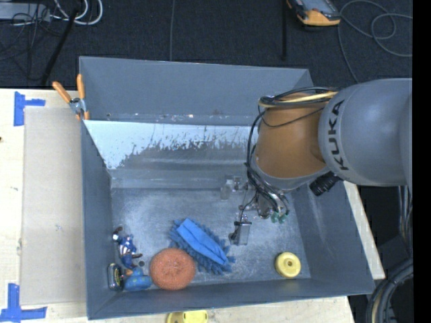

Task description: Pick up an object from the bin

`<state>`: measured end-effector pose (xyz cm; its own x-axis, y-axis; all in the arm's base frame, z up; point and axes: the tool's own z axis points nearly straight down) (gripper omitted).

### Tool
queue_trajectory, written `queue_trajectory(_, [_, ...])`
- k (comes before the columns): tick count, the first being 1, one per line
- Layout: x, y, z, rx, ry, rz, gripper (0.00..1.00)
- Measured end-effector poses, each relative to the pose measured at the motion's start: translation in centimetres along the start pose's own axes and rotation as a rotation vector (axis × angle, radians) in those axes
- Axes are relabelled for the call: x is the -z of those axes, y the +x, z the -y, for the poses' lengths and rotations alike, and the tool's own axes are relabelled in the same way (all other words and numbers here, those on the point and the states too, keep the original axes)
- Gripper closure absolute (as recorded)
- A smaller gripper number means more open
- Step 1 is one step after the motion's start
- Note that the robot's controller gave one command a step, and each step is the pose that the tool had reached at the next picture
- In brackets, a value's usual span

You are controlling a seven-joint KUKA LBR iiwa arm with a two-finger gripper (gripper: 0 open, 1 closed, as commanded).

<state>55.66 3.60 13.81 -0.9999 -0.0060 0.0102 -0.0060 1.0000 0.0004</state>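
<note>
We see a grey metal bin (168, 110), with a grey robot arm (367, 133) reaching in from the right. A blue ribbed cloth-like bundle (199, 245) lies on the front floor, just left of the pincer (240, 231). We cannot tell whether the pincer is spread or pressed together. An orange round scouring pad (173, 268) sits just beside the bundle, a small blue toy figure (128, 269) lies further left, and a yellow wheel (288, 264) lies at front right.

You see a flat orange-and-grey handheld device (314, 9) on the dark floor, thin grey looped cables (374, 27) beside it, white cable tangle (86, 12) top left.
</note>
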Motion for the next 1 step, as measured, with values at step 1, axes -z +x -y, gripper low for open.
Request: queue_trajectory(1, [0.43,-0.17,0.02,-0.001,0.000,0.007,0.00])
